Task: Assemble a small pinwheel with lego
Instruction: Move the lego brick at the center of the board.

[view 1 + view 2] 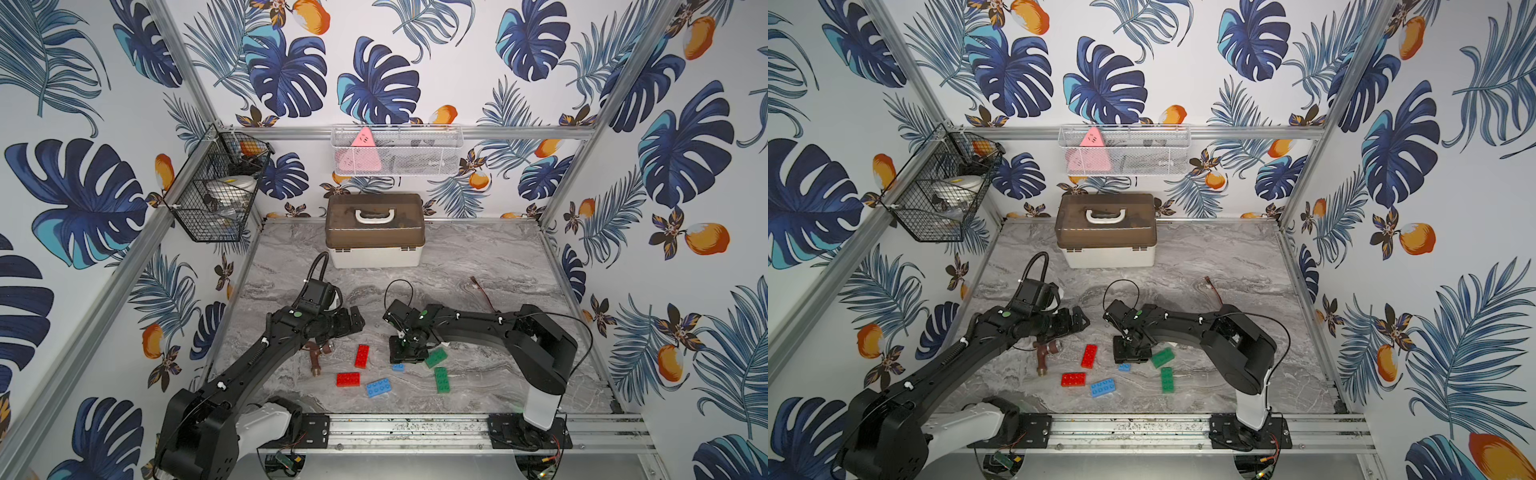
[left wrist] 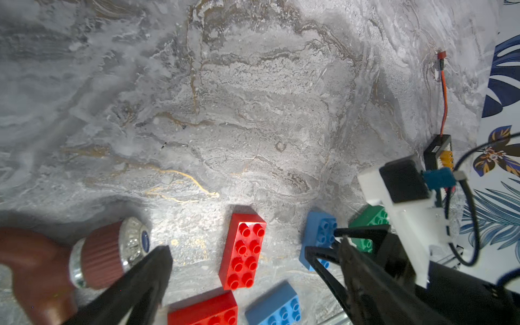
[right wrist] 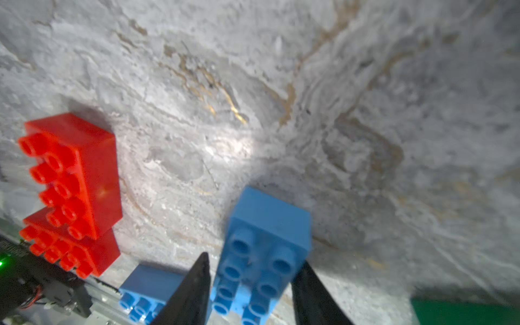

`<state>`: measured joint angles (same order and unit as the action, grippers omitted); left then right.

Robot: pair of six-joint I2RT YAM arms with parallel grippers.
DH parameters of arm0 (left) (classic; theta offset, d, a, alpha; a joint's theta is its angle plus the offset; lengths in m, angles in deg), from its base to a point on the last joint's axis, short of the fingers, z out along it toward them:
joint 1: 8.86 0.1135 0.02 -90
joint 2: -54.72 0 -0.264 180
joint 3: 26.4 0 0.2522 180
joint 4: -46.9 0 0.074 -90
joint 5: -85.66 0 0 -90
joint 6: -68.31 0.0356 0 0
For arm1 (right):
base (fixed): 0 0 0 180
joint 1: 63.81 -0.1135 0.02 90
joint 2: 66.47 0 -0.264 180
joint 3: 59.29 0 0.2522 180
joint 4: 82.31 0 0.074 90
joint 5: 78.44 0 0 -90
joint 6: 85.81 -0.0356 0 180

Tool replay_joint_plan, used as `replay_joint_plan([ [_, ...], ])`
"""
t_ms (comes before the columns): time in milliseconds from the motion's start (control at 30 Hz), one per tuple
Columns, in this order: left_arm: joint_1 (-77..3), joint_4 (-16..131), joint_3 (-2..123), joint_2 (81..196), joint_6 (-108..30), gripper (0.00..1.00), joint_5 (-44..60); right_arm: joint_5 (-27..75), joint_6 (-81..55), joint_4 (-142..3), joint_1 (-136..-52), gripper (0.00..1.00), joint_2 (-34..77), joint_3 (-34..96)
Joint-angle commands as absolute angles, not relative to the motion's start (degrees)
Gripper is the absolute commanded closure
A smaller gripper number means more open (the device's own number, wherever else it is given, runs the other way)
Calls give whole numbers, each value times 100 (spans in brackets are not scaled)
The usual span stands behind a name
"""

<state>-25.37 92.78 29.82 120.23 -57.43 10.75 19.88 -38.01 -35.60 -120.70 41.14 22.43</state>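
Loose lego lies on the marble table near its front edge; no pinwheel is in view. My right gripper [image 1: 404,358] [image 3: 253,260] points down, its fingers closing around a blue brick [image 1: 398,367] [image 3: 267,242] that rests on the table. A second blue brick [image 1: 378,387] lies nearer the front. Two red bricks [image 1: 362,356] [image 1: 348,379] lie to its left and two green bricks [image 1: 436,357] [image 1: 442,380] to its right. My left gripper [image 1: 358,321] [image 2: 253,250] hovers open above the red bricks, holding nothing.
A brown pipe fitting [image 1: 318,353] lies under my left arm. A brown-lidded white toolbox [image 1: 375,230] stands at the back. An orange wire [image 1: 484,293] lies behind my right arm. Wire baskets [image 1: 397,149] [image 1: 216,195] hang on the walls.
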Motion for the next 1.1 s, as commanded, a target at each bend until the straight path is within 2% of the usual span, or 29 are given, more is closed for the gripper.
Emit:
replay_joint_plan([
  [0,-2495,9398,2962,12026,-5625,1,1325,1314,-3289,-3032,-12053,70,4190,2392],
  [67,-2431,9328,2944,12054,-5758,1,1577,978,-2776,-2815,-11981,75,4251,2660],
  [200,-2158,8957,2797,11963,-6303,1,2366,961,-948,-2434,-11606,78,4850,3608],
  [433,-1931,9114,2802,11870,-6429,1,2529,1532,2127,-1943,-11055,88,6260,5320],
  [567,-1861,8979,2618,11881,-6547,1,2688,1609,3051,-1768,-11035,88,6779,5864],
  [667,-1838,9032,2568,11921,-6456,1,2687,1728,3516,-1874,-11024,83,6950,6041],
  [833,-1787,9046,2515,12042,-6335,1,2723,1663,3802,-2527,-11022,72,6697,5605],
  [1067,-1748,8761,2481,12328,-6506,1,2971,1880,3180,-3336,-11000,57,5163,4552],
])
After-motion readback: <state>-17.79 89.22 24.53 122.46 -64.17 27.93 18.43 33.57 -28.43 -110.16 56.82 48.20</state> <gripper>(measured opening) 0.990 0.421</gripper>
